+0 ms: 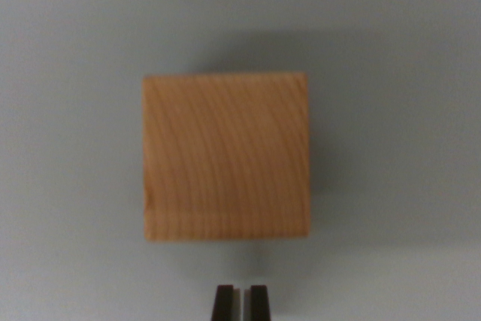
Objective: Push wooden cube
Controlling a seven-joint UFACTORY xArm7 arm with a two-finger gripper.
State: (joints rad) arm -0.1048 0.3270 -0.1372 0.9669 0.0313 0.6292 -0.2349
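My pincer [241,302], its two dark tips nearly shut on nothing, sits just below the wooden cube [226,157] on the pale surface [68,186], slightly toward the wrist view's right of its middle, so I judge an off-centre push could twist the cube while I look straight down

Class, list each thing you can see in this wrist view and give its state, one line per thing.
Cube: lying flat on the surface, square face to the camera, untouched, with a clear gap to the tool.
Tool: at the bottom edge, fingers nearly together with a thin slit between them, holding nothing.
Surface: plain grey, bare around the cube.
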